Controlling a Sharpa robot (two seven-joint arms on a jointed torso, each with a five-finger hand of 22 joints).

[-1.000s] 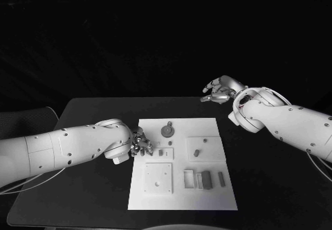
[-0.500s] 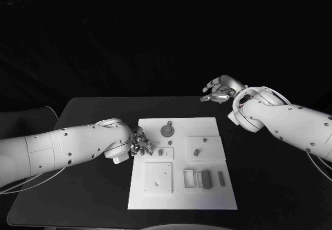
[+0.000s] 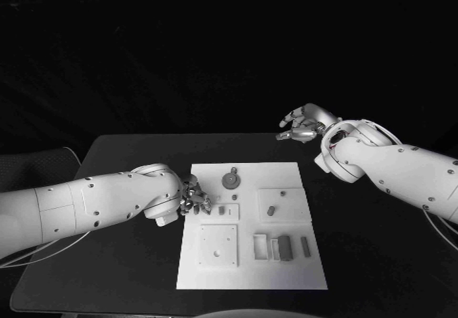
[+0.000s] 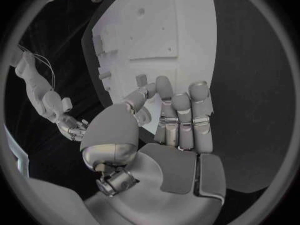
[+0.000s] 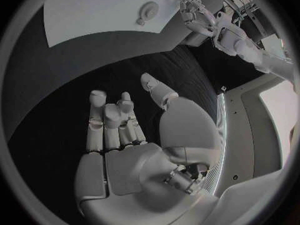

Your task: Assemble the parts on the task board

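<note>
The white task board [image 3: 250, 271] lies in the middle of the black table. On it sit a round gear-like part [image 3: 231, 179], a small peg [image 3: 222, 211], a short part [image 3: 271, 211] on a raised plate, and several grey blocks [image 3: 283, 247] near the front. My left hand [image 3: 196, 200] is at the board's left edge, its fingers [image 4: 181, 115] side by side and reaching over the board [image 4: 181, 30], nearly closed and most likely gripping a small part [image 4: 141, 79]. My right hand [image 3: 304, 126] hangs raised beyond the board's far right corner with fingers [image 5: 109, 120] apart, holding nothing.
A square plate with a hole [image 3: 218, 246] sits at the board's front left. Bare black table [image 3: 124, 278] surrounds the board on all sides. The right wrist view shows the board [image 5: 94, 15] and my left hand [image 5: 197, 15] far off.
</note>
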